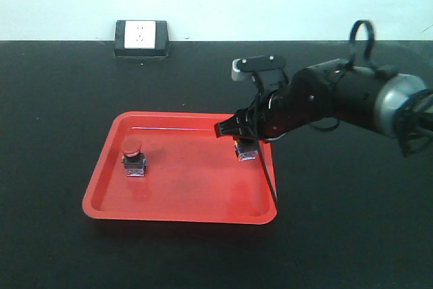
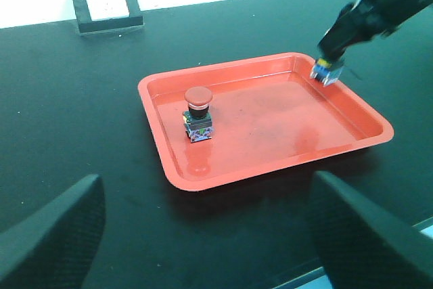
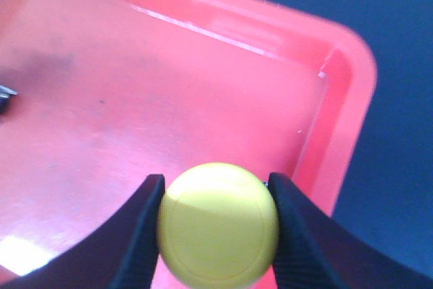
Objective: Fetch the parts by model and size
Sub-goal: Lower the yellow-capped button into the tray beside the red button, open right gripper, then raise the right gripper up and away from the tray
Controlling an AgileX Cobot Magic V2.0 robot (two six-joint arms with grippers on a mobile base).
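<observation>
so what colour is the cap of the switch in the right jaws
Yellow cap, clearest in the right wrist view.

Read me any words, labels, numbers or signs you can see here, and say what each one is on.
No readable text anywhere.
Red switch: small coloured marks on its base, too blurred to read.
Yellow switch, red tray, wall socket: no lettering visible.

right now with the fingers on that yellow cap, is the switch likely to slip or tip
Possibly slip: the yellow cap looks round and smooth, and the fingers touch only its sides. It probably stays stiff, being a hard-looking button on a block base. Released, it could tip, since the cap sits high over a small base.
</observation>
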